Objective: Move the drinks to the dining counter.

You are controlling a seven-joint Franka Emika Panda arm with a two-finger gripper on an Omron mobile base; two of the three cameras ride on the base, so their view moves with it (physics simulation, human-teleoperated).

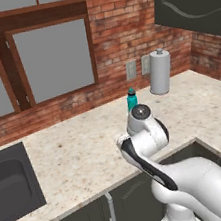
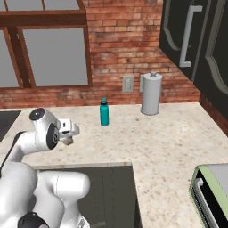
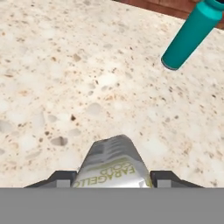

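My gripper (image 3: 113,180) was pinching a can (image 3: 113,164). The can sat between my two dark fingers (image 3: 168,178), one on each side, and I could read letters on its pale wrap. I held it up above the speckled stone counter (image 3: 57,87), not touching the top. In the right base view my gripper (image 2: 67,133) hung over the counter (image 2: 169,138) near its front edge, just above the dark cupboard below, and the can was too small to make out there.

The teal bottle (image 2: 104,112) stood upright on the counter, well back from the front edge and close to the brick wall (image 2: 120,49). In the left base view the bottle (image 1: 131,99) peeked out just behind my arm. In the hand view the bottle (image 3: 190,35) looked tilted in the top right corner, apart from my can.

A tall grey paper roll (image 2: 151,94) stood upright near the back edge too, to the right of the bottle and apart from it. A black sink (image 1: 10,181) was set into the counter at its left end. A toaster (image 2: 211,191) sat by the right front corner.
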